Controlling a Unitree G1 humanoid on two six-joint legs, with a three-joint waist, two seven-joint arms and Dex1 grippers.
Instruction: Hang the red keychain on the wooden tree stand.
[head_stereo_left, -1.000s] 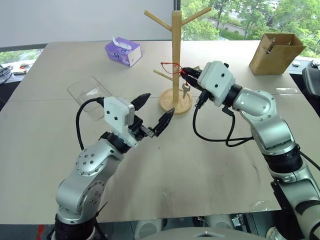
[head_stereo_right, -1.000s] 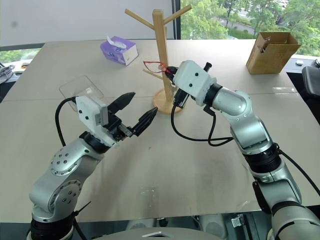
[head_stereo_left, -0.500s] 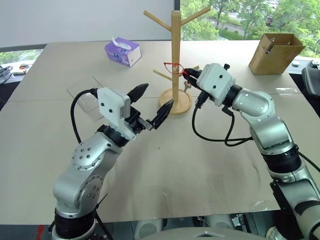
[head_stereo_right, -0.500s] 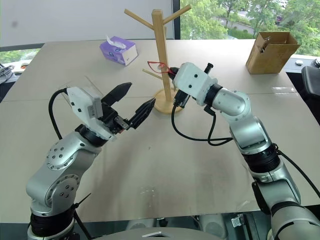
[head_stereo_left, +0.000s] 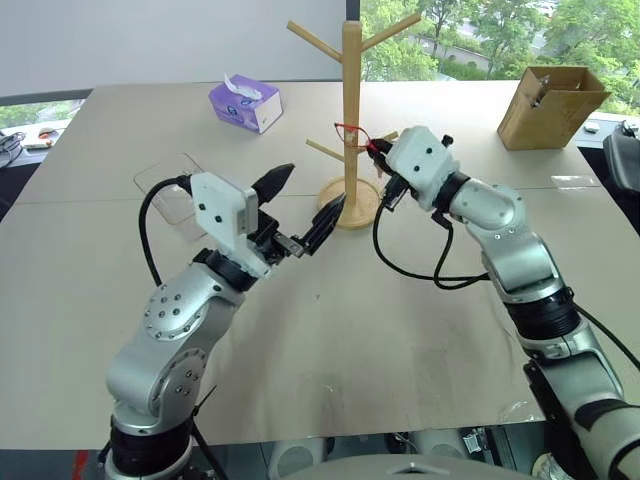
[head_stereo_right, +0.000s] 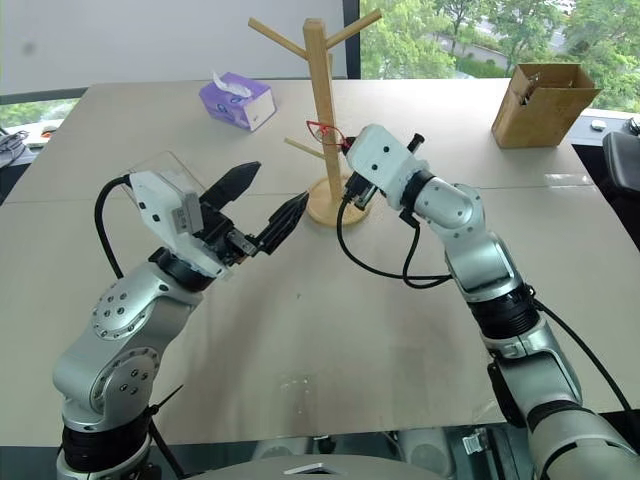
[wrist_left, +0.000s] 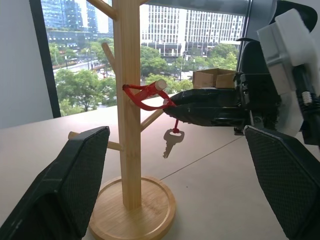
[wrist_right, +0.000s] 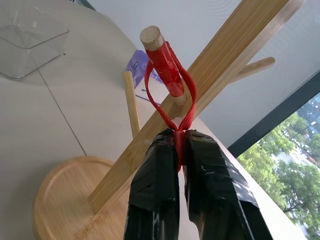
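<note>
**Right wrist view: strap looped over the peg, fingers not yet let go**

Right wrist view shows the thin red loop-strap keychain (wrist_right: 171, 82) already around a red-marked peg of the tall light-wood tree stand (wrist_right: 215, 75), so the weight can pass to the peg. The right gripper (wrist_right: 179, 142) has its black fingers (wrist_right: 155, 185) pinched on the strap's knot; the small silver key (wrist_left: 171, 141) dangles below. The stand sits toward the surface's (head_stereo_left: 400, 330) far edge, midway along it. The left gripper (head_stereo_left: 305, 205) hovers with fingers spread wide, holding nothing, near the disc base. Room to draw back looks free on the right side; the purple tissue box (head_stereo_left: 246, 104) and brown cardboard box (head_stereo_left: 552, 105) stand well apart.
</note>
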